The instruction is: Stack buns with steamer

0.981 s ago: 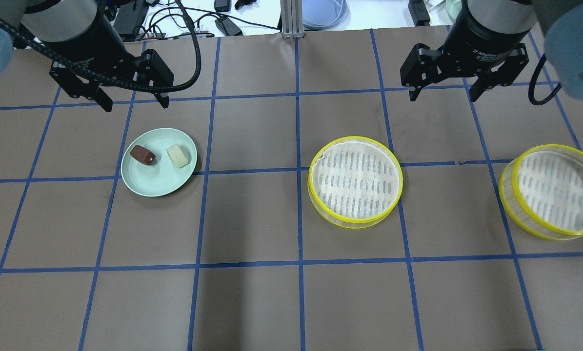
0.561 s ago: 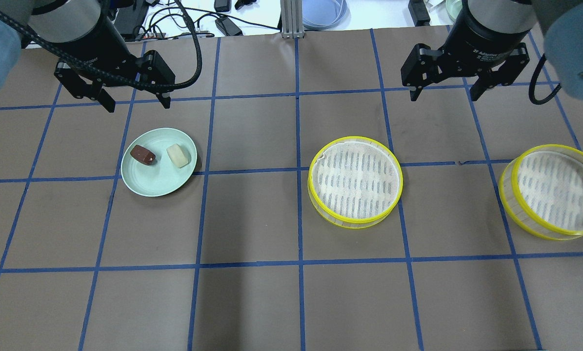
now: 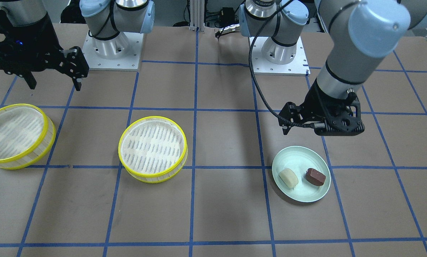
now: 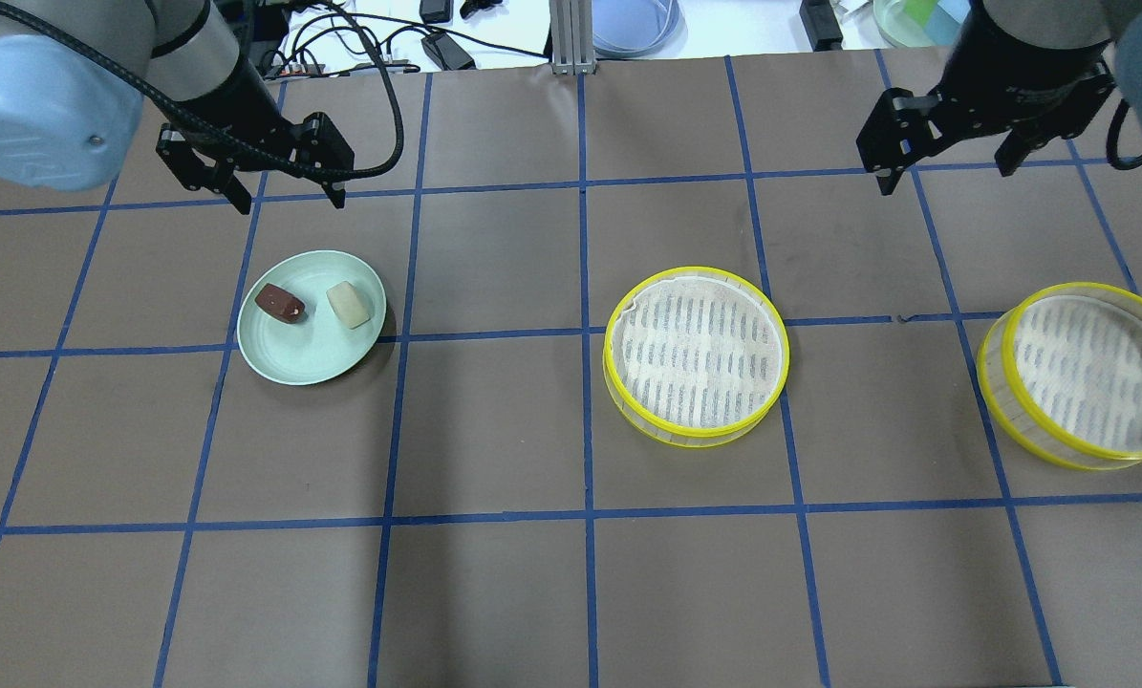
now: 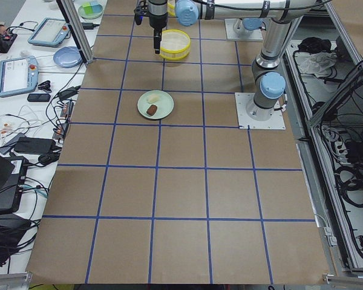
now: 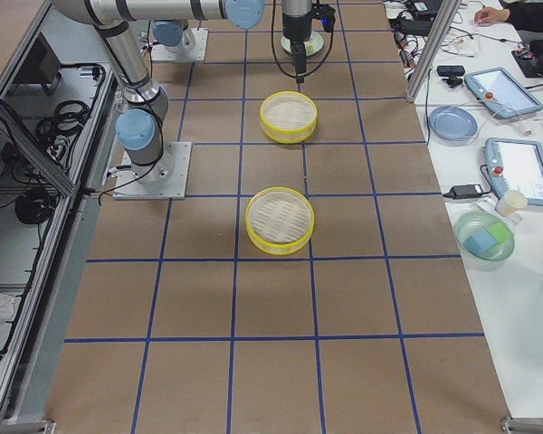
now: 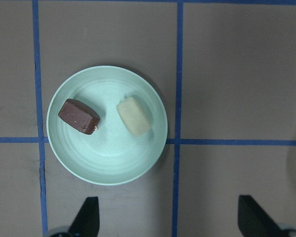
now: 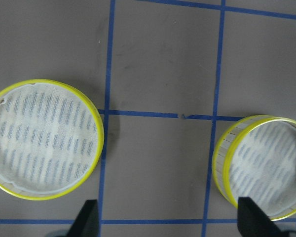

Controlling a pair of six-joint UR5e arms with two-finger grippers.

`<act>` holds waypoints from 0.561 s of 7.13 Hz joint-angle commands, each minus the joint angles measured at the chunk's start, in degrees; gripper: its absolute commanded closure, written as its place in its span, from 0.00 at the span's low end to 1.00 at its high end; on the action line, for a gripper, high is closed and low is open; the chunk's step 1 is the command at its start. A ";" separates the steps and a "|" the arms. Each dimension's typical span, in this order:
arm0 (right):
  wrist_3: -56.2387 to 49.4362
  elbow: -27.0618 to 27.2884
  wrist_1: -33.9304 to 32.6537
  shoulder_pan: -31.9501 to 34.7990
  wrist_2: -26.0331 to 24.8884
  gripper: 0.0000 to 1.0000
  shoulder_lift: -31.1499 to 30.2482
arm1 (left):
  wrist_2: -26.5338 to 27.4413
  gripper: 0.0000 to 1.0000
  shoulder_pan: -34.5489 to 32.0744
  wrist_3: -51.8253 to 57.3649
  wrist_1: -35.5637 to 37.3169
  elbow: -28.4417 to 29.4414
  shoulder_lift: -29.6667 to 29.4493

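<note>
Cream bun (image 4: pixel 349 304) and reddish-brown bun (image 4: pixel 279 303) apart on green plate (image 4: pixel 303 355); centre steamer tray (image 4: pixel 696 352) and right-end steamer tray (image 4: pixel 1087 371) empty, upright, unstacked on table (image 4: pixel 494 430).

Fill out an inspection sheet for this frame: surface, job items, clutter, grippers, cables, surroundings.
surface: brown table with a blue tape grid; no spills seen.
job's things: brown bun and cream bun lie apart on the green plate; middle steamer tray and right steamer tray stand apart, both empty.
clutter: nothing seen.
grippers: left gripper open, empty, raised near the plate; right gripper open, empty, raised near the trays.
cables: black cable loops across the front of the left gripper, clear of the plate.
surroundings: white bench with cords and dishes; teach pendant at the side.
</note>
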 commanded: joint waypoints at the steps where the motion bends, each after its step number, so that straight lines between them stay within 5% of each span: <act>1: -13.61 0.17 0.73 -9.07 0.00 0.01 0.09 | 0.37 0.00 3.92 -0.01 12.53 -6.55 -6.59; 4: -29.37 3.48 -0.23 -23.67 1.85 0.01 2.10 | -0.58 0.00 3.84 -1.24 17.22 -6.83 -13.99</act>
